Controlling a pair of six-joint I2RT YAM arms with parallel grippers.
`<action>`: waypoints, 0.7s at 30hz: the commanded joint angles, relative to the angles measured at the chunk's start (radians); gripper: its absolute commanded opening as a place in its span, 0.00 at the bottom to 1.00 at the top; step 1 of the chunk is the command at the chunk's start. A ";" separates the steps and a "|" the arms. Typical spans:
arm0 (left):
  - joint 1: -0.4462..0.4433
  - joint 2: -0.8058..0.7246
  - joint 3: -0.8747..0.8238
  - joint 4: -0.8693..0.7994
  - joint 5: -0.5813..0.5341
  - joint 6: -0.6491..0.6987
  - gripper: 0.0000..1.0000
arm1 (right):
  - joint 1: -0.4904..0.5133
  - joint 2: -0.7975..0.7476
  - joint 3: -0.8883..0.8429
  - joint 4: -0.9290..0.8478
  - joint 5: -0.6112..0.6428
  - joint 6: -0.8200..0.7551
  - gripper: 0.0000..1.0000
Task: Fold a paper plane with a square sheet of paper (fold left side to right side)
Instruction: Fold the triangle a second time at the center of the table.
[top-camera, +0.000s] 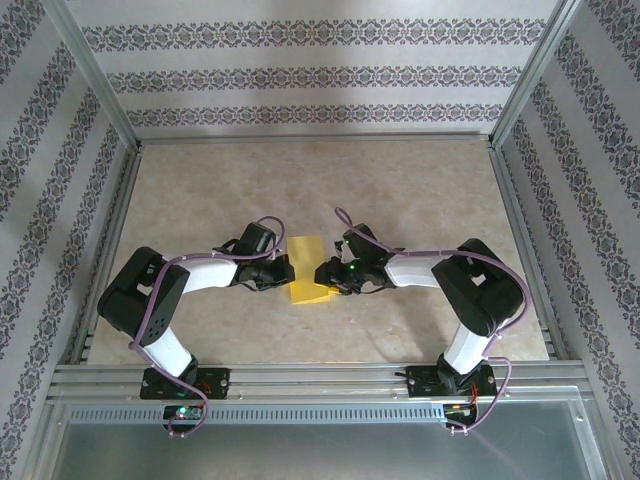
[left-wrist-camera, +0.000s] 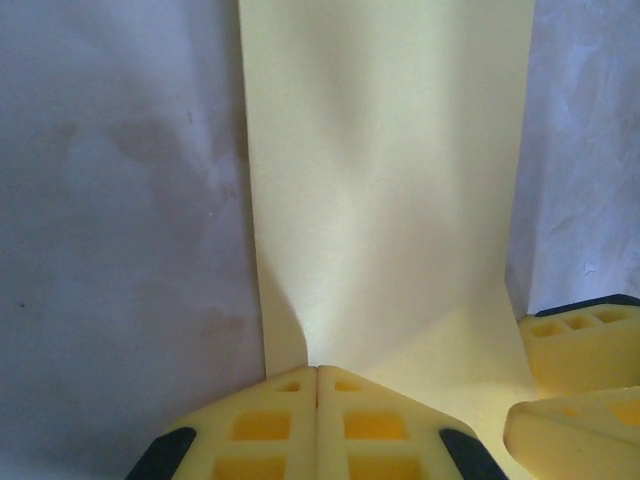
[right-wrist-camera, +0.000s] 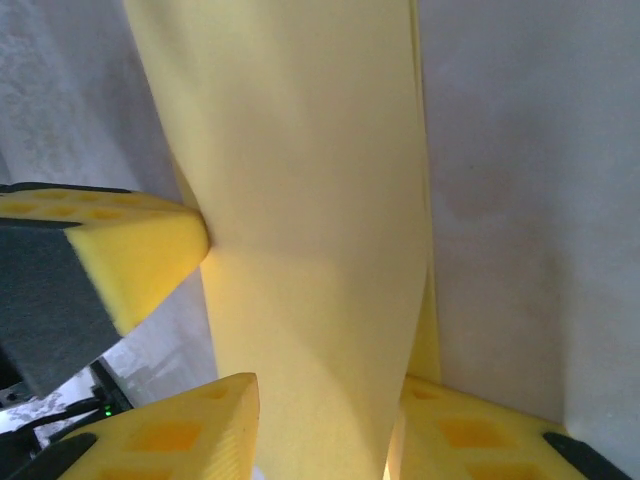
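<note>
Square sheet of paper (left-wrist-camera: 385, 190) edge-cropped.

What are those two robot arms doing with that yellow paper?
They are folding the square sheet of paper on the table, working toward a paper plane. The left pincer is shut at the paper's edge. The right pincer has its fingers on either side of the paper from the opposite edge. The sheet looks folded over into a narrow strip, not yet plane-shaped.

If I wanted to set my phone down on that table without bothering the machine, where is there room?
The far half of the table, between the back wall and the two arms, is bare. So are the strips along both side rails. It is crowded in the middle: the left gripper and right gripper meet at the yellow paper.
</note>
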 joint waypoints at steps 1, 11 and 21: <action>-0.011 0.002 0.004 -0.020 -0.010 0.014 0.05 | -0.010 0.012 0.016 0.028 -0.005 0.018 0.39; -0.012 0.005 0.004 -0.003 0.004 0.019 0.05 | -0.031 0.022 -0.011 0.163 0.003 0.051 0.38; -0.012 0.003 0.000 0.012 0.011 0.023 0.05 | -0.068 0.086 0.034 0.186 -0.010 0.050 0.37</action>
